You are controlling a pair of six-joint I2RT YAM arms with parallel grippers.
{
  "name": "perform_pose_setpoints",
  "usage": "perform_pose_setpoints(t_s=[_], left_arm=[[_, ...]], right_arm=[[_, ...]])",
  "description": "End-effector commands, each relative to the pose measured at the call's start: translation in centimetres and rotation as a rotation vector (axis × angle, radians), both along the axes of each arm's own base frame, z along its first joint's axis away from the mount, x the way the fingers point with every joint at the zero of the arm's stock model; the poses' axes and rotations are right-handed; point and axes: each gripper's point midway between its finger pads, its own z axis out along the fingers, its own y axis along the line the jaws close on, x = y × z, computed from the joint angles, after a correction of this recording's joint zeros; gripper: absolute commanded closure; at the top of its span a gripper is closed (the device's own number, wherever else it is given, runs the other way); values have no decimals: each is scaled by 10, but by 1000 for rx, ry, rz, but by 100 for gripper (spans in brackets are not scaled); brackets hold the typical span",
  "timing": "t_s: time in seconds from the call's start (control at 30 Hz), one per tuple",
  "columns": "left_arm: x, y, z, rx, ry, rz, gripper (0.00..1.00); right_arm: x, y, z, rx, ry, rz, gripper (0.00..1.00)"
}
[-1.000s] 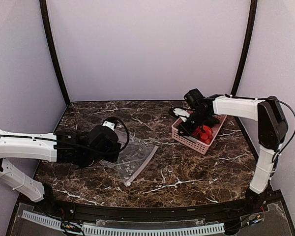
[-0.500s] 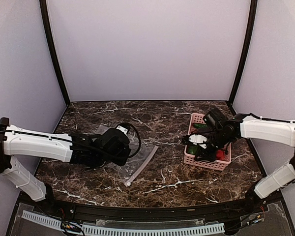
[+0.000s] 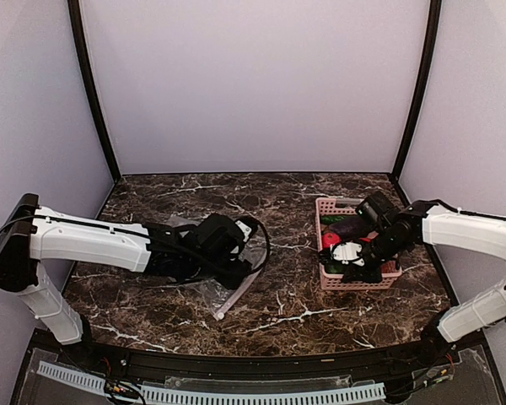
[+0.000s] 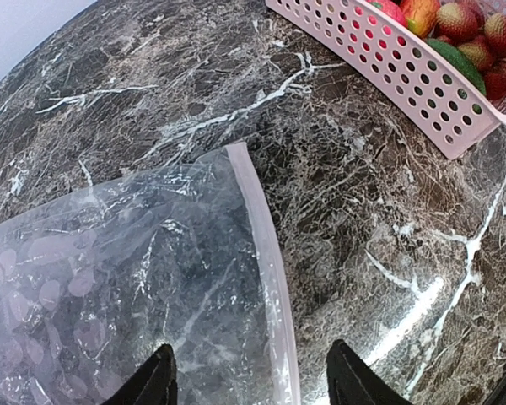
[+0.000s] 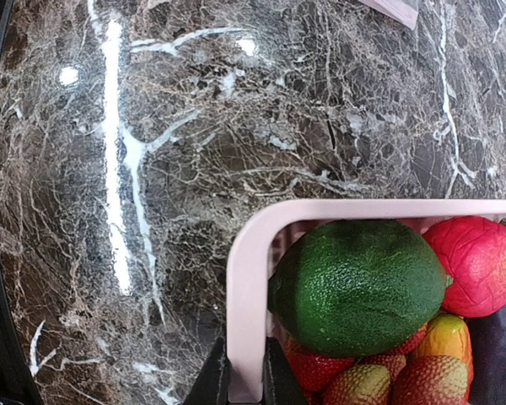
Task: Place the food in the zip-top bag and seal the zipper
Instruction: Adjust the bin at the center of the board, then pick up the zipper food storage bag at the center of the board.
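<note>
Right gripper (image 5: 244,375) clenched on rim of pink slotted plastic basket (image 5: 246,270); my left gripper (image 4: 253,380) spread over clear zip-top bag (image 4: 110,278); slide basket level, slowly.

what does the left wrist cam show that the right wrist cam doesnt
Left wrist only: the open left gripper over the zip-top bag and zipper. Right wrist only: the right gripper shut on the pink basket rim; a pale scrap at the top edge is too cropped to name. Both: the basket, green food inside, marble table.
</note>
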Motion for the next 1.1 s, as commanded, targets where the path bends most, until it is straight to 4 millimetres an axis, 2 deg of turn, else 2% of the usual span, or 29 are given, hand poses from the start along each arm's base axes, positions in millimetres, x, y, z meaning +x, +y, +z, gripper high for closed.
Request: perform_pose_setpoints(t_s=[0.0,0.07,0.17,0.27,0.4,0.57,0.73,0.8,0.93,1.07], left_arm=[[7,-15,1,71,11,-33,40],[11,-15,-2,138,16,-23,40],[11,-17,-6,235,7,-27,40],[8,-20,-16,312,-3,-45,40],[9,-28,-17,403,-54,-27,43],[5,-28,-31,537,-104,10,44],[5,-24,-41,617,-135,32,45],[6,-21,-45,653,-146,37,47],[10,-19,-51,696,-164,47,49],[10,-20,-60,713,-161,52,49]], right_arm=[[12,14,13,36,-39,36,96],[14,16,15,42,-38,22,82],[11,18,34,82,-45,3,63],[5,18,62,125,-47,-14,54],[14,17,99,231,-42,-98,49],[41,11,135,455,-5,-240,48],[101,-8,147,580,-53,-488,48],[115,-19,148,621,-49,-542,48],[129,-35,140,632,-82,-599,48],[130,-41,131,626,-90,-618,48]])
